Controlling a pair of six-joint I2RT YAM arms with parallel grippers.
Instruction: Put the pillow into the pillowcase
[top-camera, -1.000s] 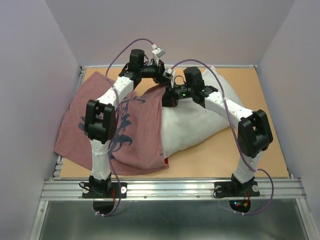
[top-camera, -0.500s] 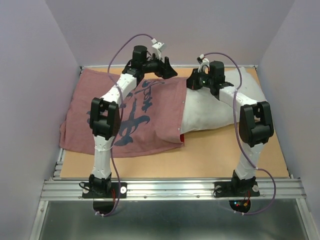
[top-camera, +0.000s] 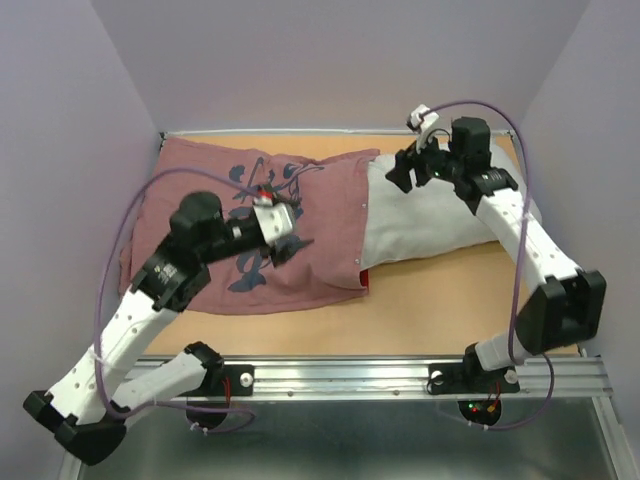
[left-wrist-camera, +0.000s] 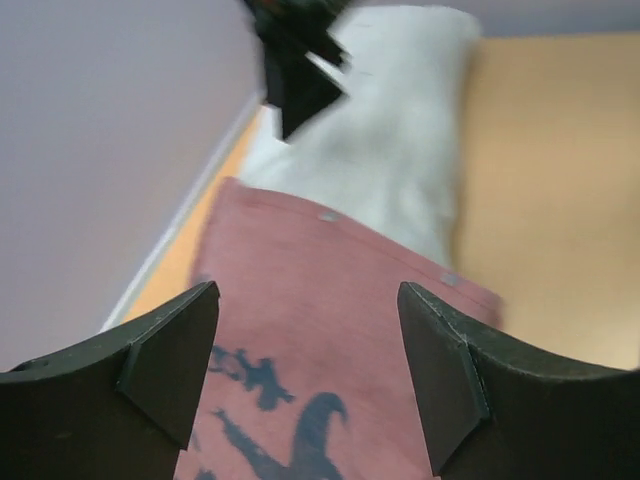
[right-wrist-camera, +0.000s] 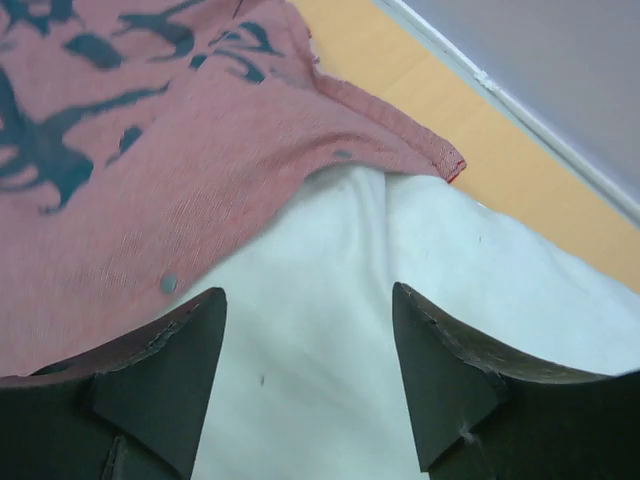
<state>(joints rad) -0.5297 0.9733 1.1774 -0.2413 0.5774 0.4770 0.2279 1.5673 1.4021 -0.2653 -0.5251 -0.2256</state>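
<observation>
**Pillow part-way into its case.** The pillow (top-camera: 430, 215) lies on the right half of the surface (top-camera: 440, 300). Its left portion is inside the pillowcase (top-camera: 320, 230), and its right portion, roughly half its length, is bare and reaches towards the right wall. The pillowcase lies flat across the left and centre, its dull pinkish-red face with dark blue brush characters uppermost. Its open hem runs across the pillow and carries small round studs (right-wrist-camera: 168, 284). A sliver of bright red (top-camera: 362, 293) shows at the near corner of the mouth.

The right claw (right-wrist-camera: 307, 330) hovers over the pillow just beside the hem, its fingers spread and holding nothing. The left claw (left-wrist-camera: 305, 330) hangs above the printed face of the case, likewise released and empty.

**Judged state:** insertion is incomplete, and the hem has yet to be drawn over the exposed end.

**Hazards from here:**
- With neither claw holding cloth, nothing pins the case. A push on the pillow may slide case and pillow together towards the left wall rather than seat the pillow deeper.
- A pinch that catches both layers of the hem would close the mouth against the pillow.
- A pinch that catches pillow fabric along with the hem would drag the pillow out as the case is pulled.
- The plump filling may bunch at the mouth and jam there.
</observation>
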